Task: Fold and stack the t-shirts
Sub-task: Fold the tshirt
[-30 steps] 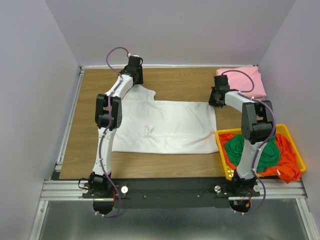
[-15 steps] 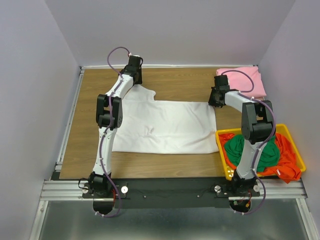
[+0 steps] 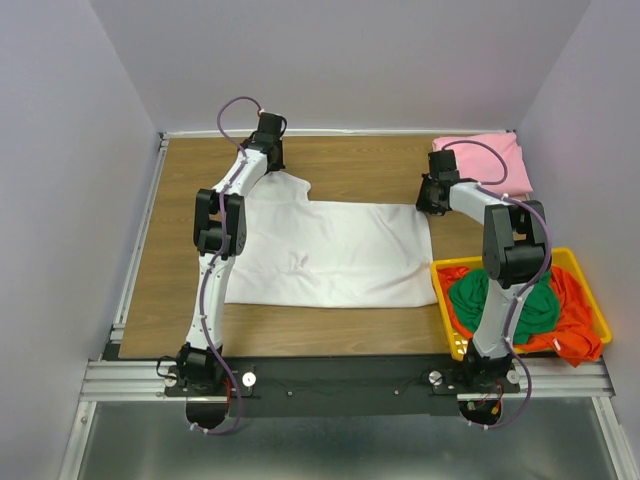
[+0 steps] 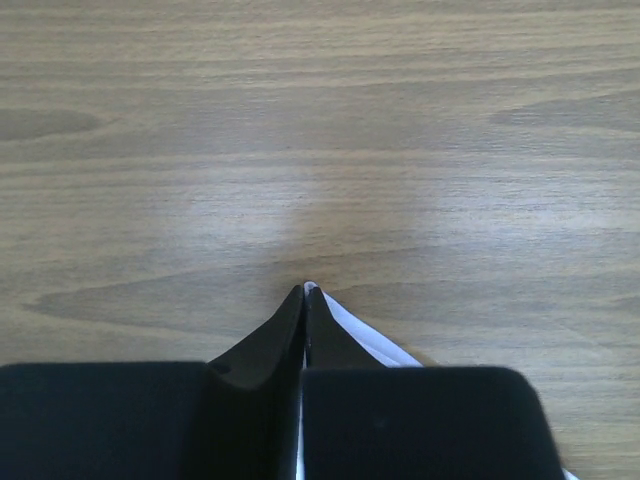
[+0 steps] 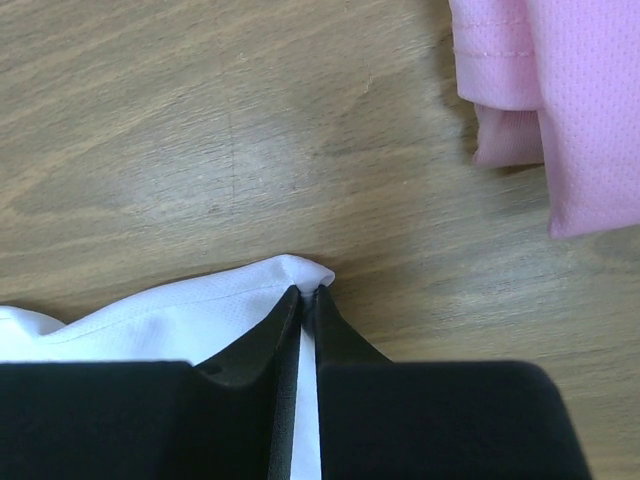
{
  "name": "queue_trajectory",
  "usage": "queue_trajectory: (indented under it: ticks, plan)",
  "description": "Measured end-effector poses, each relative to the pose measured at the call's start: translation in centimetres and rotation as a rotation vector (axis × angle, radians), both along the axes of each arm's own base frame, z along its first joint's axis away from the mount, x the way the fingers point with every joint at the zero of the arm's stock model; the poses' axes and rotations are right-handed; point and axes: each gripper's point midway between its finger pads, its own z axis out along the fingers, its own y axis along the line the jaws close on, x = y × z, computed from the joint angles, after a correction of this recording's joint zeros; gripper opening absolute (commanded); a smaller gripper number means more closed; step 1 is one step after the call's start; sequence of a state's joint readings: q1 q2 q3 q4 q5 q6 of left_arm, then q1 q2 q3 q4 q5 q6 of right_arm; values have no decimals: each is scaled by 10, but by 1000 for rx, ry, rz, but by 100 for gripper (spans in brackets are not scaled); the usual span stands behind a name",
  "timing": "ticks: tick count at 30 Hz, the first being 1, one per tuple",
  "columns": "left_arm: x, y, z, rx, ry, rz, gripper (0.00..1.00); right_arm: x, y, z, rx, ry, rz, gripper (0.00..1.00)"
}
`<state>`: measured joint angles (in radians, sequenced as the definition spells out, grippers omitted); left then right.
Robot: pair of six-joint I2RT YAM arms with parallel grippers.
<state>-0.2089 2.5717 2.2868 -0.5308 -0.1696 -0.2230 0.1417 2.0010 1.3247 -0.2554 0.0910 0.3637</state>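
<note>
A white t-shirt (image 3: 330, 252) lies spread flat across the middle of the table. My left gripper (image 3: 270, 162) is shut on its far left corner; white cloth (image 4: 365, 338) pokes out past the closed fingertips. My right gripper (image 3: 428, 200) is shut on the shirt's far right corner, a white fold (image 5: 300, 272) pinched between the jaws. A folded pink t-shirt (image 3: 482, 160) lies at the far right, also seen as pink t-shirt (image 5: 545, 90) in the right wrist view. Green (image 3: 490, 300) and orange (image 3: 575, 315) t-shirts sit bunched in the basket.
A yellow plastic basket (image 3: 590, 290) stands at the near right beside the right arm. Bare wood (image 3: 190, 200) shows left of the white shirt and along the back. Purple walls close in the table on three sides.
My left gripper has closed onto the white t-shirt's far left corner. The right gripper has stayed shut on the far right corner. The shirt has not shifted.
</note>
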Motion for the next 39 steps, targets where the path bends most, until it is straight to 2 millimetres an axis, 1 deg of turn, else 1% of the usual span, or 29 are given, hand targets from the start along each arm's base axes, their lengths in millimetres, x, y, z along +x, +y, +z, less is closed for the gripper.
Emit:
queue_trajectory:
  ticks: [2, 10, 13, 18, 21, 24, 26, 30, 33, 36, 37, 39]
  plan:
    - [0, 0, 0, 0, -2, 1, 0, 0, 0, 0, 2, 1, 2, 6]
    - [2, 1, 0, 9, -19, -10, 0, -1, 3, 0, 16, 3, 11, 0]
    - [4, 4, 3, 13, -30, -12, 0, -1, 4, 0, 21, 3, 14, 0]
    - [12, 15, 14, 19, -66, -6, 0, 2, 7, 4, 30, -1, 21, 0]
    - [20, 27, 24, 10, -99, -1, 0, 12, 9, 16, 39, -29, 24, 0]
    - [28, 40, 38, -4, -143, -6, 0, 31, 14, 33, 55, -80, 30, 0]
    - [34, 45, 48, -10, -168, -14, 0, 44, 17, 42, 64, -106, 32, 0]
    - [49, 51, 75, -38, -251, -61, 0, 66, 24, 47, 91, -139, 42, 1]
    - [54, 51, 89, -54, -291, -100, 0, 75, 30, 46, 110, -144, 55, 0]
    - [50, 46, 99, -71, -310, -140, 0, 80, 34, 46, 126, -149, 69, 0]
    - [45, 45, 104, -77, -323, -149, 0, 80, 34, 46, 127, -148, 69, 0]
    - [27, 43, 110, -91, -324, -163, 0, 81, 36, 48, 132, -155, 75, 0]
